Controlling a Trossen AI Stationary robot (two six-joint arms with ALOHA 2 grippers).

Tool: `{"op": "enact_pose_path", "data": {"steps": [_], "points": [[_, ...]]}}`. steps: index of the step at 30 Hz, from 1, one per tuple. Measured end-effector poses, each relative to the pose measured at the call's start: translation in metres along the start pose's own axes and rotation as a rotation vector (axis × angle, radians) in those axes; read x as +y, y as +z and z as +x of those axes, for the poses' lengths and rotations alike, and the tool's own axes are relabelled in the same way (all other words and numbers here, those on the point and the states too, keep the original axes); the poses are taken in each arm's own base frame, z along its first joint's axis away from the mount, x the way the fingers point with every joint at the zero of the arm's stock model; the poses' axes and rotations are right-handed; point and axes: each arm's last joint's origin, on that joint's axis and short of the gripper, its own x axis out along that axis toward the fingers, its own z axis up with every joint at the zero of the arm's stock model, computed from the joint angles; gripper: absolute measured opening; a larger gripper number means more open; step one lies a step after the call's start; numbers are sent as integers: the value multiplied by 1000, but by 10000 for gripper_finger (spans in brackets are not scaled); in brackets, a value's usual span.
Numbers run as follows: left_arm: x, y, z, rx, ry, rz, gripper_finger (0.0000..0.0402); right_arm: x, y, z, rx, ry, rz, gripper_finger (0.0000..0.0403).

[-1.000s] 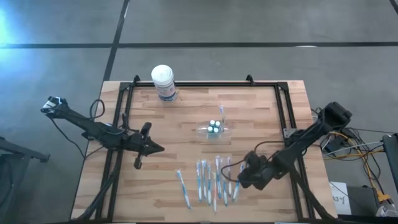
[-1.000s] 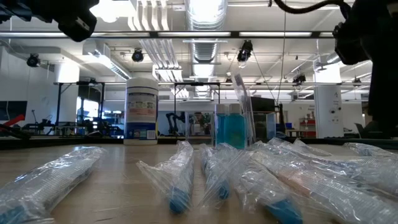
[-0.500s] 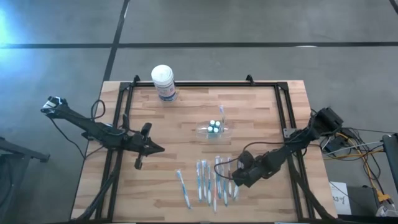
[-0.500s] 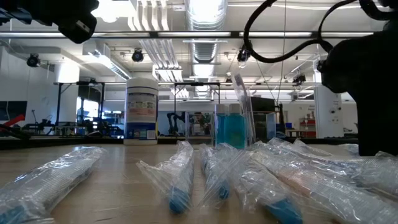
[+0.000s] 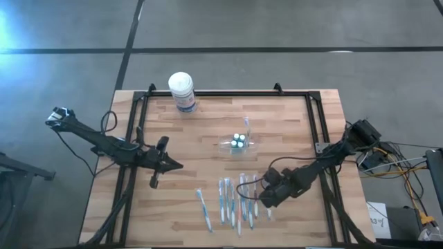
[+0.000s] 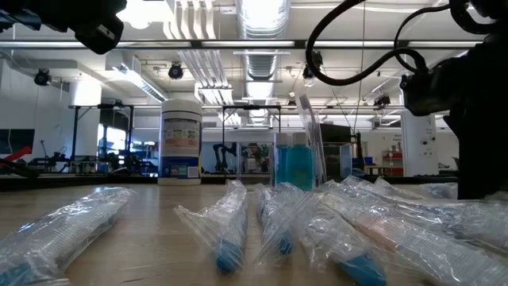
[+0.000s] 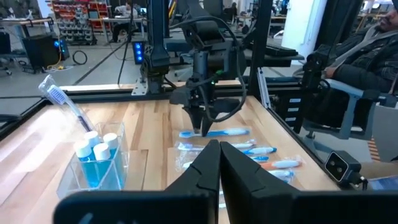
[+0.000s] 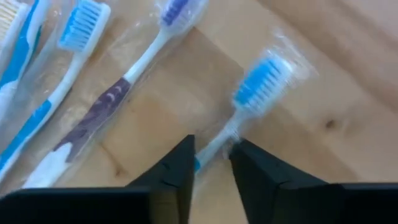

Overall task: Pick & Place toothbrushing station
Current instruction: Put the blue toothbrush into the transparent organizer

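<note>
The toothbrushing station (image 5: 238, 142), a clear plastic holder with small white-capped blue bottles inside and one toothbrush standing in it, is seen near the middle of the wooden table (image 5: 208, 124) in the high view, and every other place is given from it. The white-lidded canister with a blue label (image 5: 182, 92) is stood well apart from the station, toward the table's far edge and to the left arm's side. A row of plastic-wrapped toothbrushes (image 5: 232, 200) is laid on the near side of the station, between it and the table's front edge. The right gripper (image 5: 264, 200) is lowered at the right-hand end of that row, on the near right side of the station. In the right wrist view its two dark fingers (image 8: 171, 171) are set on either side of the thin handle of a wrapped blue-bristled toothbrush (image 8: 249, 99) that lies flat on the wood; they are closing around the handle, though firm contact cannot be made out from this angle. Beside that brush, a toothbrush with a purple-and-white handle (image 8: 99, 115) is laid in its own wrapper. The left gripper (image 5: 173, 164) is held above the table well to the left of the station, with nothing between its fingers, which are seen pressed together in the left wrist view (image 7: 219, 163). In the low view the station (image 6: 298, 163) is seen behind the wrapped brushes, with the canister (image 6: 180, 141) to its left.
</note>
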Motion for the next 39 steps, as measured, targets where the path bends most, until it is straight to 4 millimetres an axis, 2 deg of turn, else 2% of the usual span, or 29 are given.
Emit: {"op": "enact_pose_path", "data": {"steps": [6, 12, 17, 21, 24, 27, 31, 39], "points": [[0, 0, 0, 0, 0, 1, 10, -2, 5, -6, -84, -4, -103, 22], [0, 1, 0, -10, 0, 28, 16, -1, 11, -26, -134, 66, -136, 10], [0, 3, 0, -31, 0, 79, 11, 3, 24, -57, -307, 130, -183, 8], [-1, 4, 2, -48, 8, 60, 11, 14, 39, -90, -503, 171, -277, 8], [0, 3, 7, -48, 76, 26, 18, 26, 49, -112, -663, 193, -385, 8], [-1, 0, 13, -39, 117, 25, 38, 37, 59, -126, -781, 217, -475, 8], [-4, -3, 24, -50, 114, 52, 85, 46, 73, -137, -925, 226, -548, 8], [-8, 3, 39, -180, 60, 64, 193, 61, 93, -131, -1087, 266, -636, 8]]}}
